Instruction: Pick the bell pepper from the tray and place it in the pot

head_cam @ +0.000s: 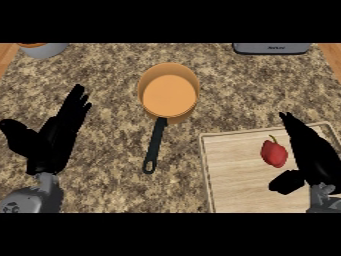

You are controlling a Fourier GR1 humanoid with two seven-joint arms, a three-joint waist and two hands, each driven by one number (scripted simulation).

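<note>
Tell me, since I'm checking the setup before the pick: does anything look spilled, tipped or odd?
Nothing stands out. The red bell pepper lies on the pale wooden tray, the orange pot with a dark handle sits upright and empty, and the right hand is open beside the pepper.

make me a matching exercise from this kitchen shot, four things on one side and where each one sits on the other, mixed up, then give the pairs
Things:
1. bell pepper
2. pot
3. left hand
4. right hand

Places:
A. middle of the granite counter, its dark handle pointing toward the robot
B. open over the right part of the tray, just right of the red vegetable
C. lying on the wooden tray
D. open over the counter, left of the orange vessel

Pairs: 1-C, 2-A, 3-D, 4-B
</note>
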